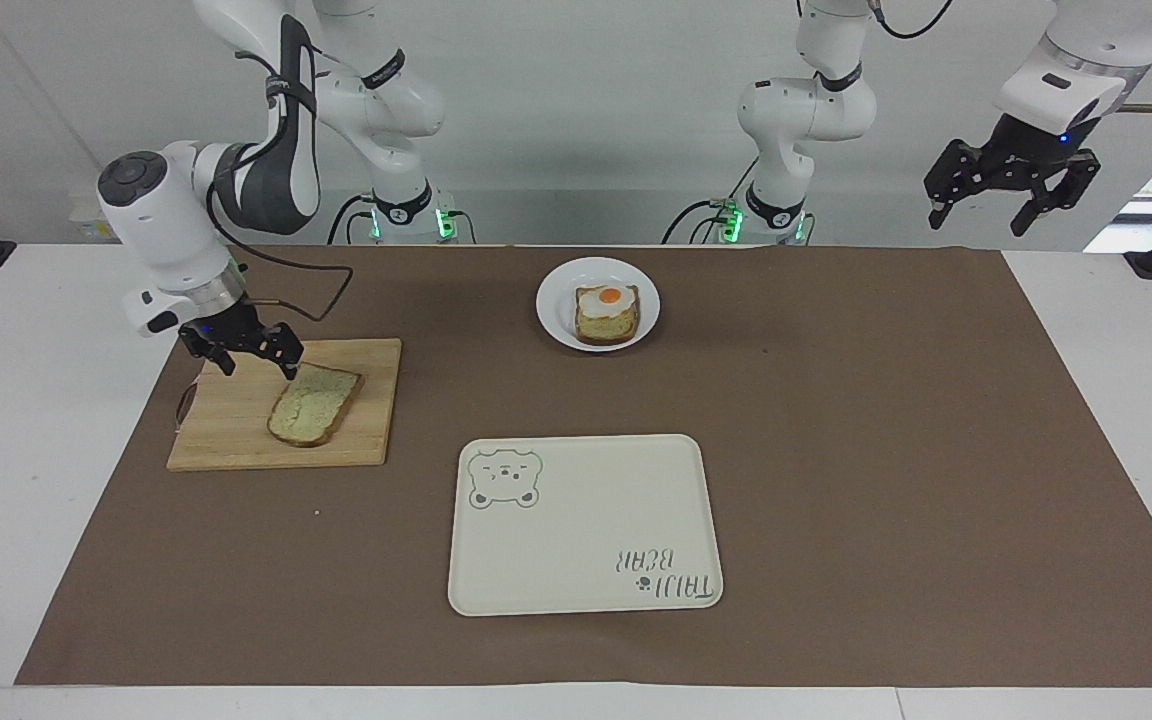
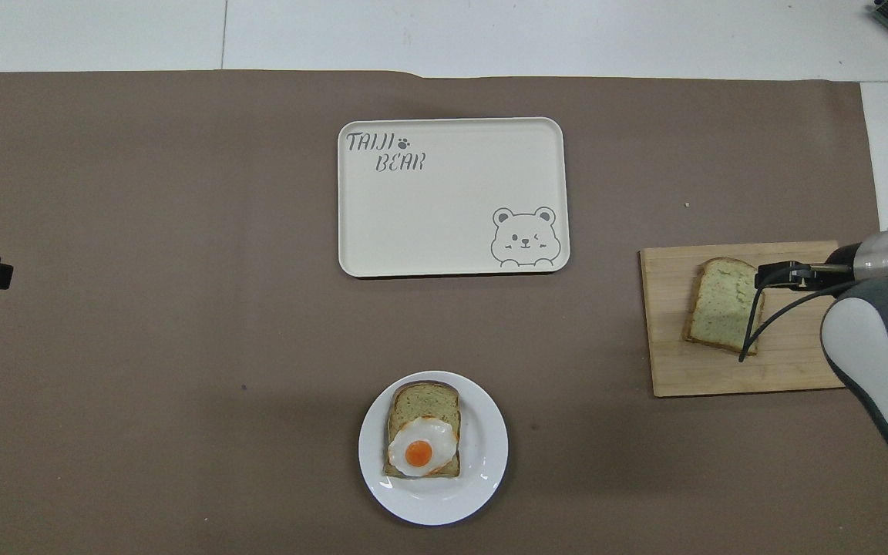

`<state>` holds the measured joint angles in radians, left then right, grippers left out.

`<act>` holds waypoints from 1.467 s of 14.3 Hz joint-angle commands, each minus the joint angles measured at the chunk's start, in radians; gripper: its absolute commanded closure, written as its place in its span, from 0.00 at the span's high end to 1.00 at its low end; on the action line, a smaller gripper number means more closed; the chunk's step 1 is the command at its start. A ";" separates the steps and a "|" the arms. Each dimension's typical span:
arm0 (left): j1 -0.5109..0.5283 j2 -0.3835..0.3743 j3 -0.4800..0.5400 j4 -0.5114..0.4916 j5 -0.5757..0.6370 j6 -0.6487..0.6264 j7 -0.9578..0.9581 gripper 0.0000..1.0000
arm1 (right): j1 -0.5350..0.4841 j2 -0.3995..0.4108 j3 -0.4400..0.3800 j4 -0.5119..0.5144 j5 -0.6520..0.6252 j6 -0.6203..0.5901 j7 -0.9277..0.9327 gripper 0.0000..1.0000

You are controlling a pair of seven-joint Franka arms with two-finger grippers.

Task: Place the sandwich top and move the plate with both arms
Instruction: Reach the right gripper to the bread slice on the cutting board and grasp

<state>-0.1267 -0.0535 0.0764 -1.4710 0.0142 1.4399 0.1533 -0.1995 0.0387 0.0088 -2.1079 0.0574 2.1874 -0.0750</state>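
Bread slice [image 1: 313, 403] on cutting board [image 1: 236, 440], right arm's end.
Light, soft, crushable; grip crust edges. Right tool [image 1: 254, 350] open above; left tool [image 1: 1014, 190] open, waiting.

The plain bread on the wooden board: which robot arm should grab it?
The right arm. Its right gripper, fingers open, is over the cutting board beside the sandwich top. The left gripper waits, raised at the table's other end.

A wooden cutting board [image 1: 236, 425], apparently with a handle, lies beside the bear-print tray [image 1: 586, 600] on brown paper [image 1: 886, 450].
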 commanded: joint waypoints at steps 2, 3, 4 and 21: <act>0.005 -0.026 -0.004 -0.026 0.003 -0.004 -0.003 1.00 | -0.043 0.023 0.008 -0.064 0.067 0.099 -0.029 0.98; 0.007 -0.026 -0.004 -0.026 0.003 -0.004 -0.003 1.00 | -0.044 0.029 0.008 -0.079 0.067 0.127 -0.029 0.94; 0.005 -0.026 -0.004 -0.026 0.003 -0.004 -0.004 1.00 | -0.044 0.038 0.008 -0.092 0.067 0.147 -0.031 0.89; 0.005 -0.026 -0.004 -0.026 0.003 -0.004 -0.005 1.00 | -0.055 0.102 0.007 -0.118 0.065 0.173 -0.026 0.00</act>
<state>-0.1267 -0.0536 0.0764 -1.4710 0.0142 1.4399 0.1533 -0.2501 0.1294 0.0152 -2.2309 0.1113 2.3550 -0.0819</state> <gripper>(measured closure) 0.000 0.868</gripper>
